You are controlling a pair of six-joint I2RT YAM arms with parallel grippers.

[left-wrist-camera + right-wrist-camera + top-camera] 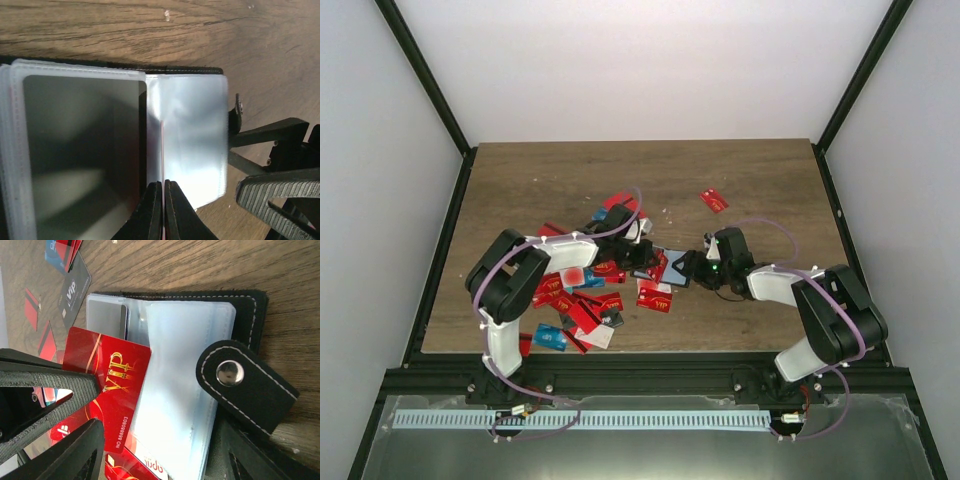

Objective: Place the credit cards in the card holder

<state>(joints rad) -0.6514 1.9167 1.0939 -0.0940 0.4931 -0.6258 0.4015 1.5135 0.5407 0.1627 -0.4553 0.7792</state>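
Feeding a red card (112, 390) into the card holder (250, 310): left gripper (163, 210) pinches it, right gripper (682, 268) spread; most credit cards (575, 300) lie loose beside the holder.

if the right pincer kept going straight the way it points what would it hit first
The holder: its clear sleeves lie straight ahead of the right pincer, and the red card at the left pincer's tip already overlaps them. Depth is unclear, so it may pass just above.

Credit cards (605, 300) crowd left-centre; far table (570, 170) strip open.
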